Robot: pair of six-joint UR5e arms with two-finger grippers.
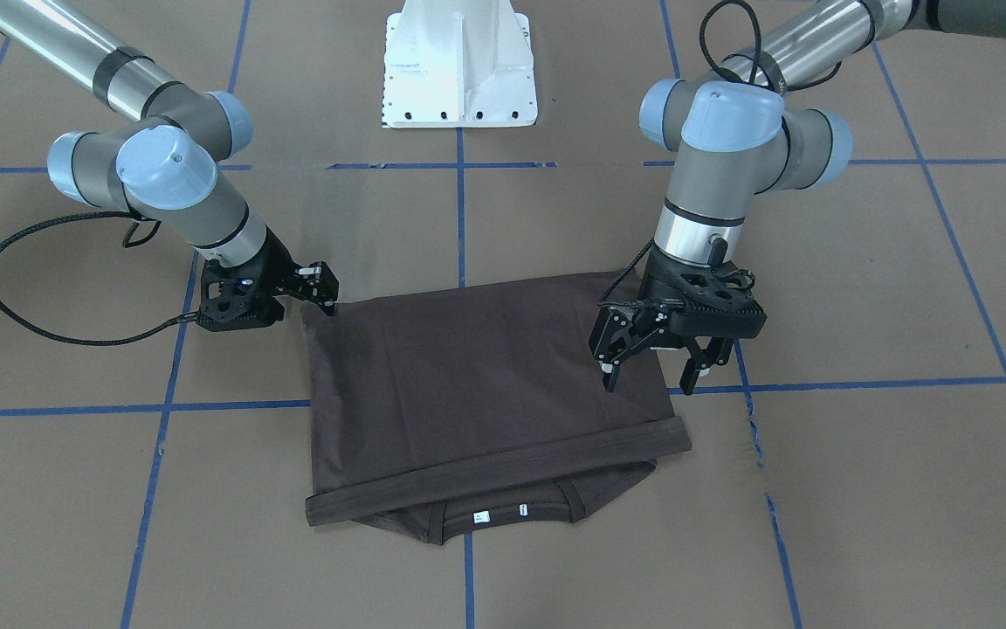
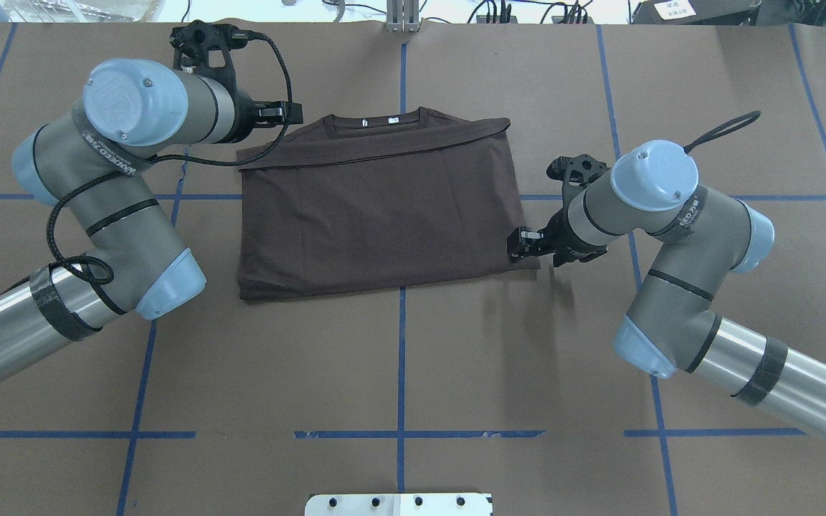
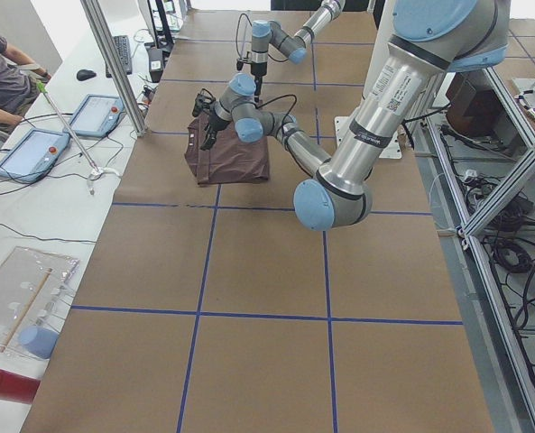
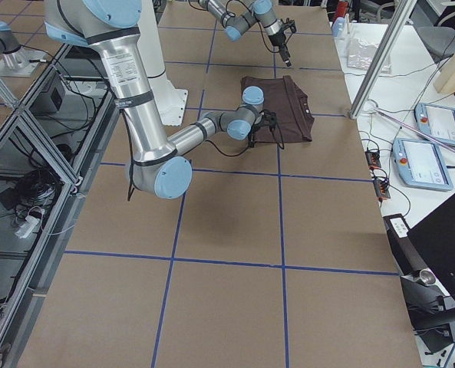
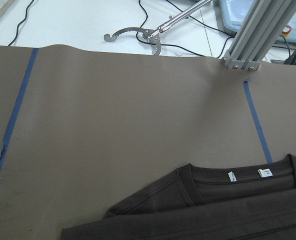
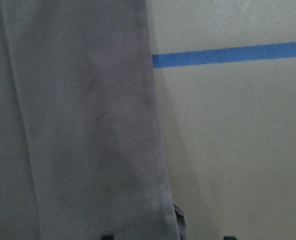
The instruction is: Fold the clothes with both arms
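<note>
T-shirt (image 2: 377,208) folded flat, left claw (image 1: 648,386) open

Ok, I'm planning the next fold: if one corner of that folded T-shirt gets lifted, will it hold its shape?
Probably not: the T-shirt lies in limp, flat layers, so it would likely sag and unfold. It looks thin, so probably light. Pushed, it would likely wrinkle on the table rather than slide whole.

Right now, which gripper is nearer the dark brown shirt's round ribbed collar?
Left. Left gripper hangs over the shirt's collar half; right gripper is at its robot-side corner.
</note>
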